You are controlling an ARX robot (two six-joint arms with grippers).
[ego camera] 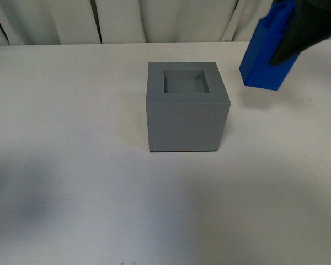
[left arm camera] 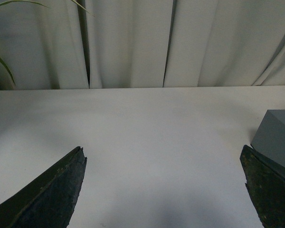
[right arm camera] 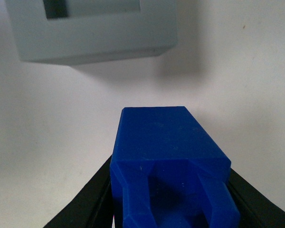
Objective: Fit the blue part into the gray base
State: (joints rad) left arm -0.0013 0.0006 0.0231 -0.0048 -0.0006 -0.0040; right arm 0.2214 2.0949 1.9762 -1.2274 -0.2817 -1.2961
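Right hand pinches blue part at its handle end. The part is tilted, seemingly lifted off bench, right of and behind gray base, not yet over the recess. Left hand is spread and empty, beside the base, out of the way.

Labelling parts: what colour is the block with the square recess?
The base is matte gray, clearest in the front view.

Left hand spread, right hand clamped
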